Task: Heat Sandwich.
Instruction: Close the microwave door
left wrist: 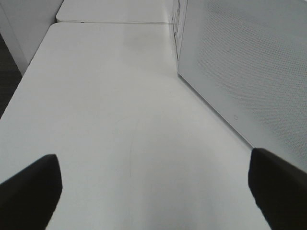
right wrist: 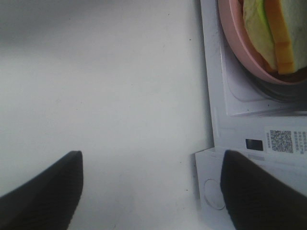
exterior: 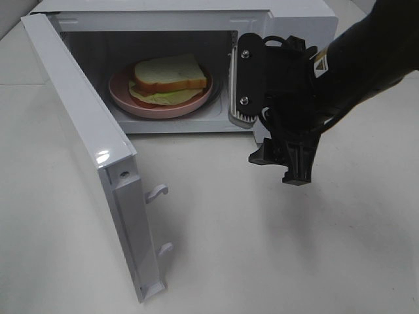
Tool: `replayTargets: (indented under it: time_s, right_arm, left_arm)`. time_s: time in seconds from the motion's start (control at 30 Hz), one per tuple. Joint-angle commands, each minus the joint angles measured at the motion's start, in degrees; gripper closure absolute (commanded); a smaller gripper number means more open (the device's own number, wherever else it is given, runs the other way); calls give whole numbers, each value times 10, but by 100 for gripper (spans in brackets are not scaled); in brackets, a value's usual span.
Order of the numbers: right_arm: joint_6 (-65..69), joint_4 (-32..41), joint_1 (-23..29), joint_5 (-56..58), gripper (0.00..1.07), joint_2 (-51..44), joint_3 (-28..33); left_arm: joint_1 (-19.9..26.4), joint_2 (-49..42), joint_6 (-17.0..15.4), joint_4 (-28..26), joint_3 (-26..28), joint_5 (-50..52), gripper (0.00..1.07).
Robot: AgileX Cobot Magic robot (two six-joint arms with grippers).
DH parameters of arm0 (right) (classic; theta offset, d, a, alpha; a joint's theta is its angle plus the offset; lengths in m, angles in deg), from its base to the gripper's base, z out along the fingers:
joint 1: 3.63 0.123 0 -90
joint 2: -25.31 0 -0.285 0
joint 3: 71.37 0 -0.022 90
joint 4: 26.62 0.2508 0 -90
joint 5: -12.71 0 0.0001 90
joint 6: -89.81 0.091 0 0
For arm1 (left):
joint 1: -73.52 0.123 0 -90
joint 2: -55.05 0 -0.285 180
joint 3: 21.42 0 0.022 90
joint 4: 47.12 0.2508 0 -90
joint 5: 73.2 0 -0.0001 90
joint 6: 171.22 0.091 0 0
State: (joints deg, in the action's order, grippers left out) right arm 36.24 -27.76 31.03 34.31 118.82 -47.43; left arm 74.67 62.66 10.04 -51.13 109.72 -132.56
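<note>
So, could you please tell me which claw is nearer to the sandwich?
Right. The right claw hangs open just outside the open microwave, with the sandwich on its plate inside. The left claw is out of the high view, open over table beside a white perforated panel.

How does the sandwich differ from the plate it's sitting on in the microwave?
The sandwich is squarish with flat bread slices; the plate is round. The sandwich is pale bread with green and orange layers, while the plate is plain pink. The plate is wider, so its rim shows around the sandwich. Both sit inside the microwave, whose door is open.
</note>
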Motion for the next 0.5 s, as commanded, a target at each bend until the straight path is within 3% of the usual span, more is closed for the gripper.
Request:
replayTargets:
  time_s: [0.03,0.5]
  right_arm:
    - [23,-1,2,-2,31,-36,30]
    - [84,0,2,0,31,-149,115]
  left_arm:
    - [2,-13,-2,-1,-1,5,5]
    - [2,-13,-2,-1,-1,5,5]
